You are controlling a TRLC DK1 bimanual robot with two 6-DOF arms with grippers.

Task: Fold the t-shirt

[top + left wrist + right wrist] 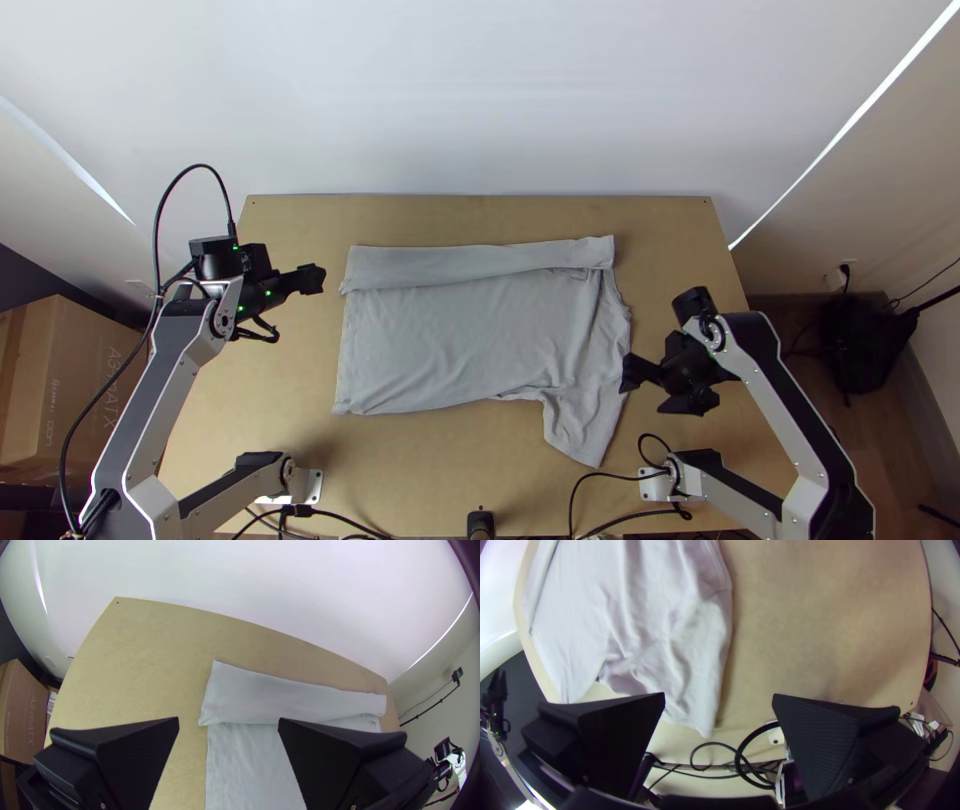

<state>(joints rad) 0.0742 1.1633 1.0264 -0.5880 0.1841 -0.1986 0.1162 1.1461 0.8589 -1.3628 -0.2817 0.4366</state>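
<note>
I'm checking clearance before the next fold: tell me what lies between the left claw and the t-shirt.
Just a narrow stretch of bare tabletop between the left claw and the t-shirt; the top view shows it.

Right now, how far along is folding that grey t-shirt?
It looks partly done: the t-shirt has its far side folded over in a long strip. Nothing is in hand; the left gripper and right gripper are open. Left to fold: the near side, where a sleeve sticks out.

Lab-like room: 2 robot arms (pixel 180 395), table (pixel 660 220).
</note>
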